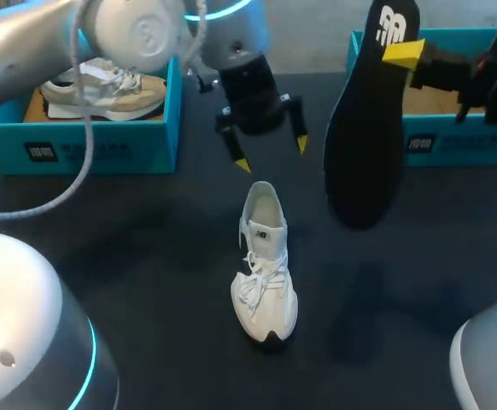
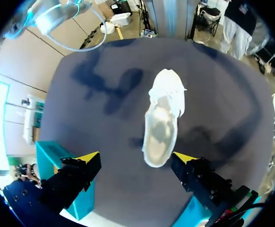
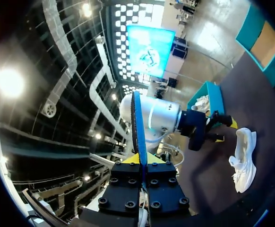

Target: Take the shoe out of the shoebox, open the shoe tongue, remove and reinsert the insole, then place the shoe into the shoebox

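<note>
A white shoe [image 1: 264, 266] stands upright in the middle of the dark table, heel toward the back, its inside [image 2: 158, 130] showing in the left wrist view. My left gripper [image 1: 266, 149] hangs open just above and behind the heel, its yellow-tipped fingers [image 2: 92, 158] spread on either side of the shoe [image 2: 162, 120] without touching it. My right gripper [image 1: 402, 53] is shut on a black insole [image 1: 366, 120], held up in the air at the right, roughly flat, toe toward the front. In the right wrist view the insole [image 3: 137, 127] is edge-on between the fingers.
A teal shoebox [image 1: 103, 141] at the back left holds a beige shoe [image 1: 103, 90]. A second teal shoebox [image 1: 453, 141] stands at the back right, behind the insole. The left arm's grey cable [image 1: 69, 184] loops over the left part of the table.
</note>
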Available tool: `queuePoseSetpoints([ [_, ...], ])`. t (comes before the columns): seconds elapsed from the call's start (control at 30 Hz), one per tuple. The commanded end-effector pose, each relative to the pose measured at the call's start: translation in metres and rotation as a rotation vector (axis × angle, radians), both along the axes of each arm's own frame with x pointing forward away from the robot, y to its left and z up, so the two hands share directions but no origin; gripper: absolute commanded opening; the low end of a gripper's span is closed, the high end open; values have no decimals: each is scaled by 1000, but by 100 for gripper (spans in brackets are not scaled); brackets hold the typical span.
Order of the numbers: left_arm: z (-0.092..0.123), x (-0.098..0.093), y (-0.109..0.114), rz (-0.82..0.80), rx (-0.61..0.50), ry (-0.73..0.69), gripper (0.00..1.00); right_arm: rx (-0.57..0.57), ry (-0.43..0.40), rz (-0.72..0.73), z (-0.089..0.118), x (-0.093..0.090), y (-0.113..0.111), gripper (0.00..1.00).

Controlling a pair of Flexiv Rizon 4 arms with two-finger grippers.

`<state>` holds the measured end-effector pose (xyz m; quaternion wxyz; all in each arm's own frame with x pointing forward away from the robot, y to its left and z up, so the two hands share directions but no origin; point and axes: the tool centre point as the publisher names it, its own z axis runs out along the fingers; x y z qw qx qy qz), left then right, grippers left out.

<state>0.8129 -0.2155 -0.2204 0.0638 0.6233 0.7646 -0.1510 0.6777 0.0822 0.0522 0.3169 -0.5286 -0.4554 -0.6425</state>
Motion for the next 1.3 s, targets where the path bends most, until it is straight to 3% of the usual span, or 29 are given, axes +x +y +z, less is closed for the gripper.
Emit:
queuePoseSetpoints([
  [0.03,11,-7,6,26,-340,-76,100,-46,60,79,6,15,-7,0],
  [0.23,41,-14,4,-23,-491,-142,100,-64,137,99,1,25,-18,0],
  [0.7,91,-18,-15,-127,-672,-327,100,-44,282,63,-20,37,-24,0],
  [0.97,112,-19,-14,-173,-805,-400,100,-23,330,3,-34,49,-25,0],
  [1.3,125,-24,-12,-308,-936,-366,100,30,403,25,-47,62,-19,0],
])
